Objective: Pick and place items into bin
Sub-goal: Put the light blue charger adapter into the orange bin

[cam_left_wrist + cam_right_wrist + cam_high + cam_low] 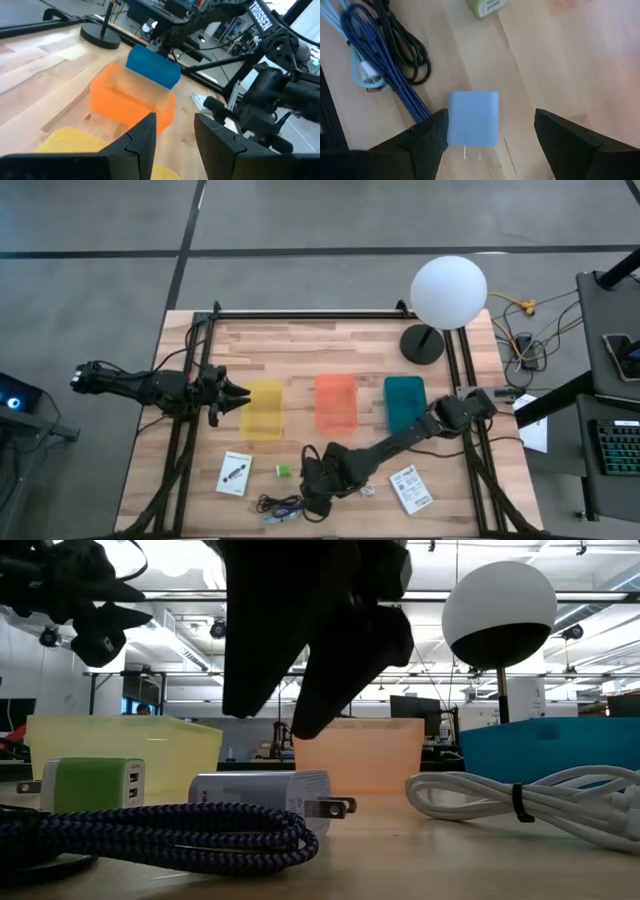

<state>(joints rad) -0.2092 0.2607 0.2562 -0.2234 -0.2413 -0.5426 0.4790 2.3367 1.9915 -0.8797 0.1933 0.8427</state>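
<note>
Hovering low over the wooden counter (330, 350) near its front edge, right tool (490, 137) spread wide and holding nothing. Straddling the pale lavender cube-shaped wall charger (473, 118) in the right wrist view, prongs pointing back toward the wrist, one finger off each side and apparently not touching yet. Lying just beside it, the dark blue braided coiled cable (385, 70); the small green cube charger (284, 470) sitting a little farther off. Resting on either side of this cluster, two flat white printed packets (235, 473) and (411, 488). Coiling near the right packet, a whitish cable (520, 795).

Looking like the approach stage of a pick. Next move probably calling for a short descent and a close across the charger's flat sides, keeping the near finger clear of the braided cable.

Waiting in a row behind: translucent yellow bin (262, 409), orange bin (336, 403), teal bin (405, 402), all seemingly empty. Parking beside the yellow bin, left tool (175, 135), fingers parted a little and gripping nothing.
</note>
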